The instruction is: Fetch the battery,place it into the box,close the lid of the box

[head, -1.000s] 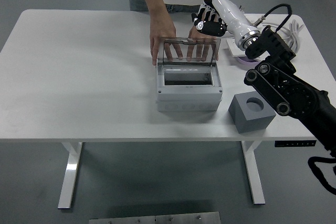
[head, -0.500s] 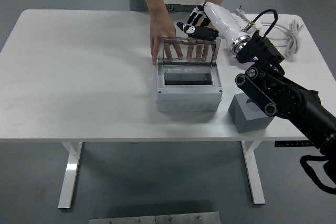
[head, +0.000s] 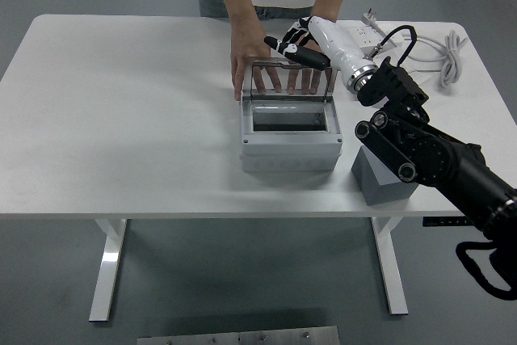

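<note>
Right hand (head: 295, 44), fingers spread and empty, hovers at the top edge of the upright clear lid (head: 289, 78). Box (head: 290, 130) sits mid-bench; battery probably inside, view unclear. Risk: the person's hands (head: 249, 52) behind the lid get struck.

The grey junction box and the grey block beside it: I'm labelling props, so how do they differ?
The junction box is light grey, while the block is darker grey. The junction box is larger, with a rectangular opening and a clear hinged lid standing up; the block is smaller, with no lid showing. The junction box is in full view; the block is partly hidden by the robot arm. Both rest on the white table.
</note>
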### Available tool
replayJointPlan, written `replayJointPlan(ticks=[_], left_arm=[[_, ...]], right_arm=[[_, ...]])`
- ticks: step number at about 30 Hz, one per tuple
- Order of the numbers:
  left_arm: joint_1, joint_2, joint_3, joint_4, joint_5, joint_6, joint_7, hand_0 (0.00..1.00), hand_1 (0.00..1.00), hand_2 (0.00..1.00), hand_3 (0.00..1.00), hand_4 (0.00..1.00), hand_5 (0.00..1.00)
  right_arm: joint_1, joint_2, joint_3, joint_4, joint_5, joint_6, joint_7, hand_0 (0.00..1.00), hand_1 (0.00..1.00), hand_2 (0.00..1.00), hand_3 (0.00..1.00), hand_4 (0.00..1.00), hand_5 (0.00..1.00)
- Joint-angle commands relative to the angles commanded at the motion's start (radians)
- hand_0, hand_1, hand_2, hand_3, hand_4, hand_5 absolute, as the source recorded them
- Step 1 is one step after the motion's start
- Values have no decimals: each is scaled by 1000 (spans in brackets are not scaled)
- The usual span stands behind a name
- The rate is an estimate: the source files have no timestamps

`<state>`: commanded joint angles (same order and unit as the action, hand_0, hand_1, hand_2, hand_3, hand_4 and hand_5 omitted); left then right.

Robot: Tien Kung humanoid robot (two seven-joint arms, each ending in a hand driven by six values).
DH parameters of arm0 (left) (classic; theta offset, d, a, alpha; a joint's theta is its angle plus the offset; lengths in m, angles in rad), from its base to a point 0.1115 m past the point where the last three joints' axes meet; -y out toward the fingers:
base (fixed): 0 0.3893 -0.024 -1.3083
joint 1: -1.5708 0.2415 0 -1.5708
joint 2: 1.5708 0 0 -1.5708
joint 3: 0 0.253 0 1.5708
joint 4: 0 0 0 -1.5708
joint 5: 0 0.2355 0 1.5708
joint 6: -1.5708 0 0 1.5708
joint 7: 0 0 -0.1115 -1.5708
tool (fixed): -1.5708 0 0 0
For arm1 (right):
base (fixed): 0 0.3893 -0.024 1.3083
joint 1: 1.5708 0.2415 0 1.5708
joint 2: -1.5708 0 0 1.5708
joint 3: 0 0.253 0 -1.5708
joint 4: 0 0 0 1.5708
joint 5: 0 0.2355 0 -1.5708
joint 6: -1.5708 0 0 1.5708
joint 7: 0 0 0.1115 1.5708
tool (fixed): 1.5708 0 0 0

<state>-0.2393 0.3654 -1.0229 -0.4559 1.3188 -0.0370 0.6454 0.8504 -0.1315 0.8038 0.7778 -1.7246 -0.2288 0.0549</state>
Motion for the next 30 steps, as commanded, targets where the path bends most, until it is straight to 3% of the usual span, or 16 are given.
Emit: replayJointPlan(ticks=[8, 17, 29, 30], left_arm=[[1, 1, -4, 1, 9, -3, 0, 632, 698, 573, 541, 500, 2], [11, 2, 1, 2, 3, 2, 0, 632, 698, 573, 541, 500, 2], [21, 2, 15, 3, -20, 12, 0, 632, 698, 573, 541, 500, 2], [23, 2, 16, 3, -22, 14, 0, 632, 698, 573, 541, 500, 2]], right_arm=[[-5, 9, -6, -35, 10, -9, 13, 714, 611, 640, 612, 998, 976], [-17, 4, -32, -26, 25, -8, 6, 717, 612, 641, 620, 998, 970], [-39, -50, -131, 61, 53, -4, -18, 715, 611, 641, 619, 998, 964], [-41, -57, -137, 74, 51, -3, -22, 681, 598, 636, 618, 998, 965]])
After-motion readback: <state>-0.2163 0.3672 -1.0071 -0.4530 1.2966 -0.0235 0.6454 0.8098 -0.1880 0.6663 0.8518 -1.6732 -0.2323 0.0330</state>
